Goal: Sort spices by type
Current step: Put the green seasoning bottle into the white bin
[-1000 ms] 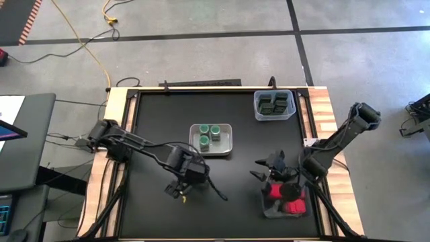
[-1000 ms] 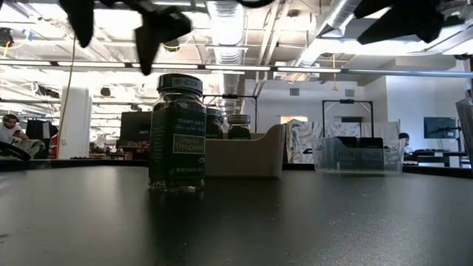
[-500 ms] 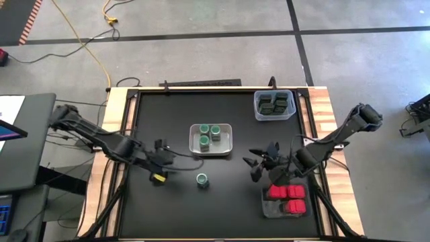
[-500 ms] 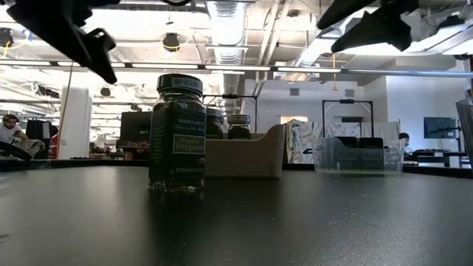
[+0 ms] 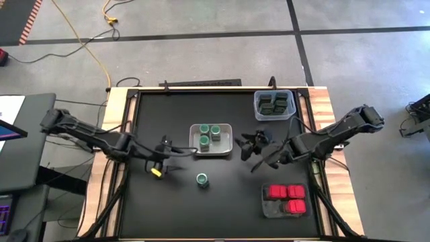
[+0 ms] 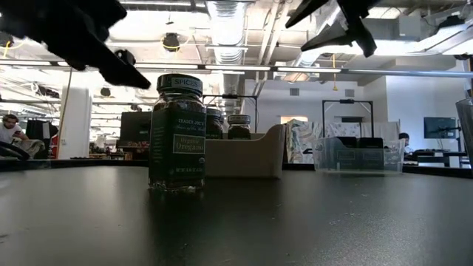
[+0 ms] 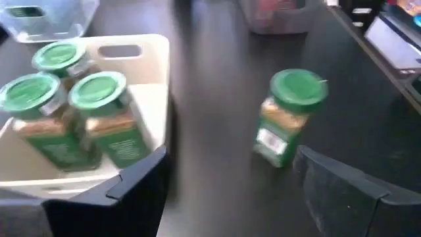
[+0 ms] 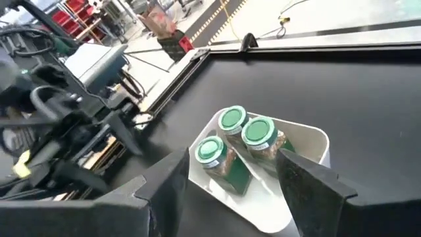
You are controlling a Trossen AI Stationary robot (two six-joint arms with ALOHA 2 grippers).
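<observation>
One green-lidded jar [image 5: 201,179] stands alone on the counter [image 5: 168,208], just ahead of the left gripper [image 5: 161,149], whose jaws are spread wide and empty. Step in hand, I judge: gathering this last stray jar; next move calls for closing on it and carrying it to the white tray [image 5: 226,149] just beyond, where three green-lidded jars [image 5: 209,134] already stand. Right gripper [image 5: 254,149] hovers on that tray's far side, jaws apart, nothing held. Clear bin [image 5: 274,104] holds dark tins; grey tray [image 5: 285,201] holds red boxes.
</observation>
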